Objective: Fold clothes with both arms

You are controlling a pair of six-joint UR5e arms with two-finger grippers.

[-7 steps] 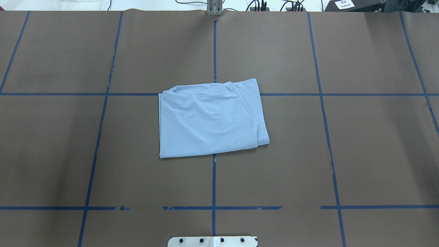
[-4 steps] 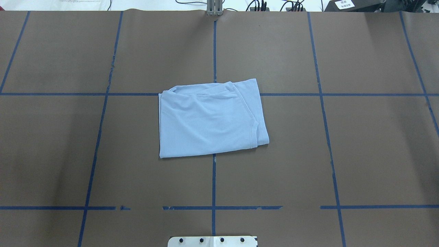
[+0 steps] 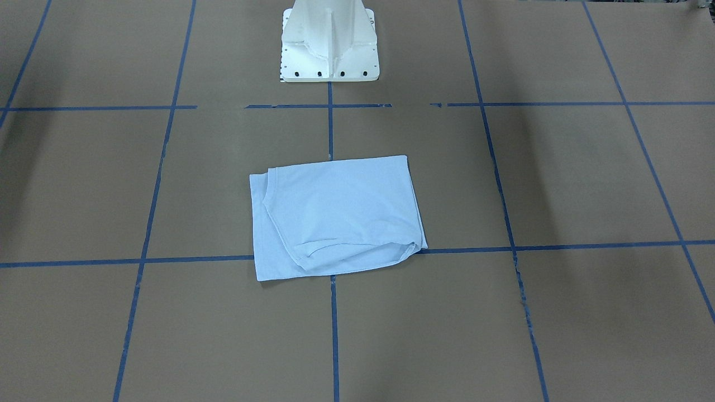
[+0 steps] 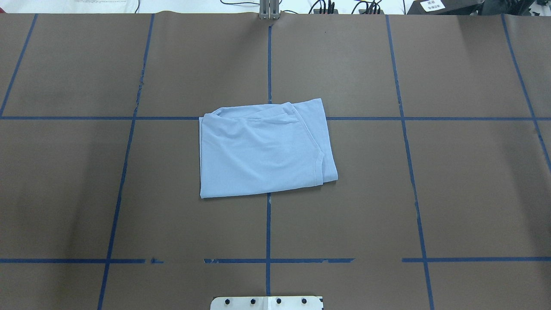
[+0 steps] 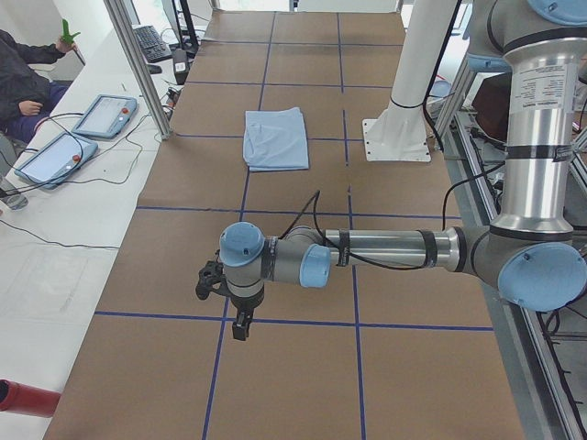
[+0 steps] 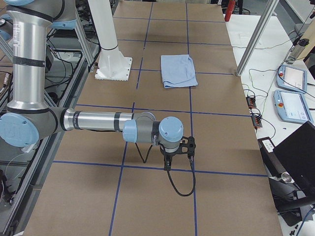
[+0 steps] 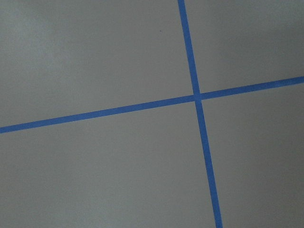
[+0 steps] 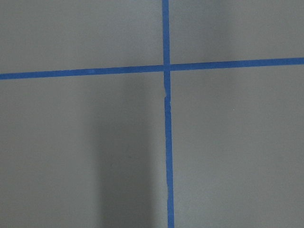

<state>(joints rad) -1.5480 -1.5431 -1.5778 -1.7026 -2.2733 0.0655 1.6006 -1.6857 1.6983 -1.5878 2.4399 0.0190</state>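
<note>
The pale blue T-shirt [image 4: 262,148] lies folded into a rough rectangle at the middle of the brown table, also in the front-facing view [image 3: 335,215] and both side views [image 5: 275,137] [image 6: 178,70]. Its print and neck label are hidden. Nothing touches it. My left gripper [image 5: 240,327] shows only in the exterior left view, far from the shirt above a tape crossing; it is open. My right gripper [image 6: 167,164] shows only in the exterior right view, equally far away; it is open. The wrist views show only bare table and blue tape.
The white pedestal base [image 3: 329,50] stands at the table's robot side, behind the shirt. Blue tape lines [image 4: 268,224] grid the brown surface. Tablets lie on the side bench [image 5: 55,156] [image 6: 293,105]. A seated operator [image 5: 23,73] is beyond the bench.
</note>
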